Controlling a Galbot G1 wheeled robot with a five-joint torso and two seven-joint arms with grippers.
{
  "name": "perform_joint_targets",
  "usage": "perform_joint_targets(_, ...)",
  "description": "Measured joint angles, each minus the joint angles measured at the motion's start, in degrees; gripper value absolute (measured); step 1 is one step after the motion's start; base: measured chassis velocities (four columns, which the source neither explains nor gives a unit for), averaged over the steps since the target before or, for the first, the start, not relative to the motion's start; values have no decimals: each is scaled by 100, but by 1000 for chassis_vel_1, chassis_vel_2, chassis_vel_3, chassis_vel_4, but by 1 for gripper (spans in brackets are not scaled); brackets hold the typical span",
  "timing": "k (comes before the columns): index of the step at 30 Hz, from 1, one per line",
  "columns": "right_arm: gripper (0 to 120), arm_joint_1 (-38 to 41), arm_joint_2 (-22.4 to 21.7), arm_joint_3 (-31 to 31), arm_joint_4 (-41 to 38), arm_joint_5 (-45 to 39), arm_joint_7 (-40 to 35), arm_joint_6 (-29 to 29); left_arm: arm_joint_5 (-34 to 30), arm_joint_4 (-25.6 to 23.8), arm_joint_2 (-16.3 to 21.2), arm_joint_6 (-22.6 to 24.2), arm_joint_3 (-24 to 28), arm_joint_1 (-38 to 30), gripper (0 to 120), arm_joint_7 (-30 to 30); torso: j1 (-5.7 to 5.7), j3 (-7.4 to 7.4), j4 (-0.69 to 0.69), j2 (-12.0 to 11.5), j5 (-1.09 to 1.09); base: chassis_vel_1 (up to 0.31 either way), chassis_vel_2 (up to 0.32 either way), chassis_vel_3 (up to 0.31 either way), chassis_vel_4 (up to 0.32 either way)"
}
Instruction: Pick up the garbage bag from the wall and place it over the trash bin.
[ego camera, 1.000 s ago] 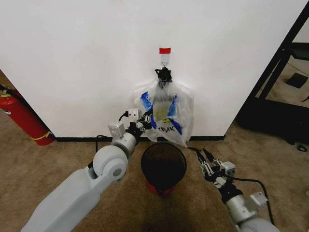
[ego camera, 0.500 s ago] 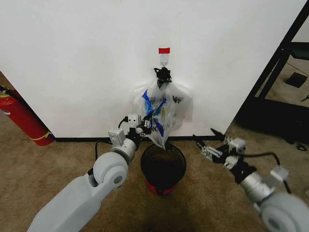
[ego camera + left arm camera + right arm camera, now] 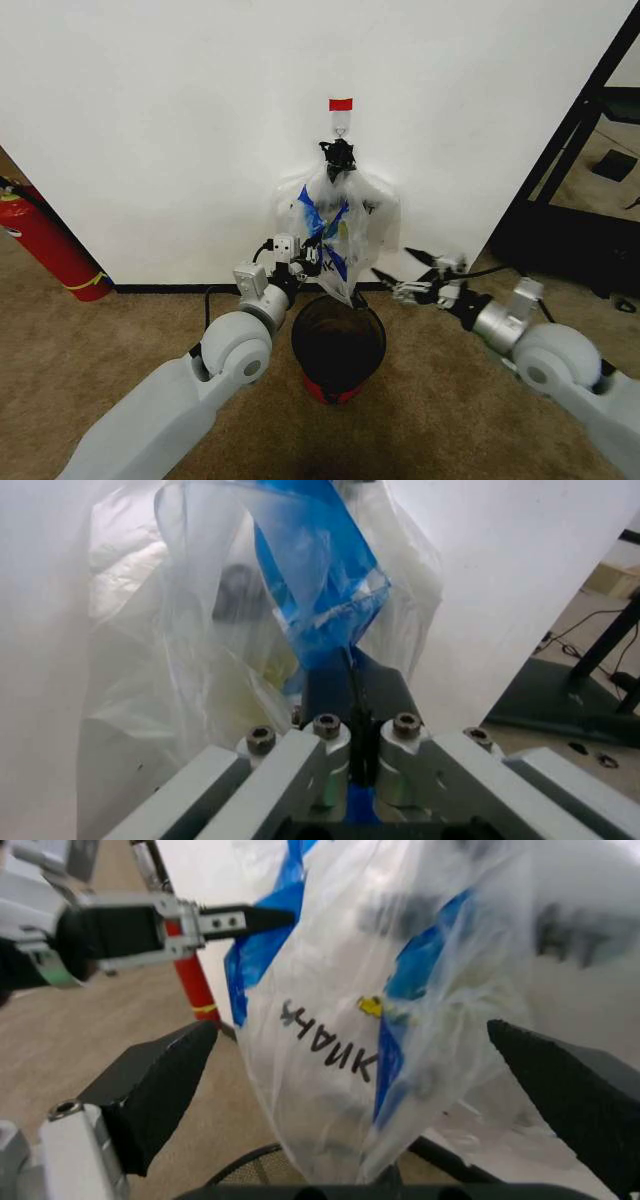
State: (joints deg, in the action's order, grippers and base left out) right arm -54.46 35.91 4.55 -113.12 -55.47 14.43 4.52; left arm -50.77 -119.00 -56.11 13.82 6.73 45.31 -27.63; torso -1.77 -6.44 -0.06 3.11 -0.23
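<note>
Black mesh forms the trash bin (image 3: 339, 340), which is seen standing upright on the brown carpet (image 3: 120, 340) on its red base, nearest the robot and between the two arms. Just behind and above the bin's rim, at its left side, the left gripper (image 3: 306, 264) is found; its fingers are clamped together on a blue patch of the garbage bag (image 3: 340, 235), and in the left wrist view the blue film (image 3: 320, 600) is seen pinched between the closed fingers (image 3: 325, 757). To the right of the bin, the right gripper (image 3: 402, 272) is held level with the bag's lower edge, its fingers spread wide and touching nothing; in the right wrist view the two dark fingertips (image 3: 160, 1087) are seen on either side of the bag (image 3: 400, 990), apart from it. The bag is hung by its black knotted top from a hook (image 3: 341, 127) under a red tape strip (image 3: 341, 104) on the white wall (image 3: 180, 120), its lower tip drawn to just above the bin's rim. A red fire extinguisher (image 3: 45, 245) is leaned at the wall, far left.
</note>
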Motion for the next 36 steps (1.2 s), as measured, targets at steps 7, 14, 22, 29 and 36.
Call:
perform_joint_targets(7,100,1112,380,-978,661,122,125,1,-17,-22,41,15,-38,49,0,-4,0,0,1,0,-1,0,0,0,0)
perform_joint_targets(14,100,1883,675,-1643,1225,186,190,60,-38,-44,88,21,-56,60,0,-12,0,0,0,0,-1,0,0,0,0)
perform_joint_targets(22,100,2292,910,-2127,1691,483,387,82,-84,-93,123,30,-135,120,0,-11,0,1,-1,0,0,0,0,0,0)
perform_joint_targets(29,100,2403,1025,-2247,1551,512,417,147,-85,-111,141,40,-147,149,0,-4,1,1,0,0,-1,0,0,0,0)
perform_joint_targets(36,100,2571,1233,-2358,1854,656,255,211,-85,-88,130,41,-134,128,0,0,0,1,1,0,0,0,0,0,0)
